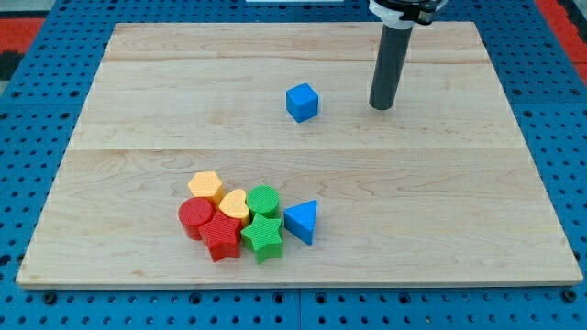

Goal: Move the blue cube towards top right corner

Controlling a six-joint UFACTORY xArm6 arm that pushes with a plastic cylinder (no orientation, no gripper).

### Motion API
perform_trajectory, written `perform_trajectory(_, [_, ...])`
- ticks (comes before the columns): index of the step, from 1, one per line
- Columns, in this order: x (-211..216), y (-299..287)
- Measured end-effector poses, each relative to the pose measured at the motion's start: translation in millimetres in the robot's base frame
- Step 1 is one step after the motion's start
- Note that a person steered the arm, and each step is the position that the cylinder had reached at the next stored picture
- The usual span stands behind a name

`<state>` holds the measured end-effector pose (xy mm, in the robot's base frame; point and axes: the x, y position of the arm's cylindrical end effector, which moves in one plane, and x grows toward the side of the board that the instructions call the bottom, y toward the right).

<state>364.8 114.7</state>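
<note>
Wooden board [459, 229] resting on a blue perforated base [27, 101]. Toward the view's lower left lies a tight cluster: a red cylinder [193, 217], an orange hexagonal block [205, 185], a red star-shaped block [221, 236], a yellow rounded block [235, 203], a green cylinder [263, 200], a green star-shaped block [263, 236] and a blue triangular prism [302, 221]. The blue cube [302, 102] sits alone in the upper middle, well apart from the cluster. The dark rod's tip [382, 105] stands near the cube, to its right, not touching. The arm carries no jaws.
</note>
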Motion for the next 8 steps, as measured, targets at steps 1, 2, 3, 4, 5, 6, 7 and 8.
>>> perform_trajectory(1, [0, 6])
perform_trajectory(2, [11, 11])
perform_trajectory(3, [54, 14])
perform_trajectory(4, [74, -16])
perform_trajectory(5, [71, -62])
perform_trajectory(6, [57, -79])
perform_trajectory(7, [28, -129])
perform_trajectory(8, [20, -139])
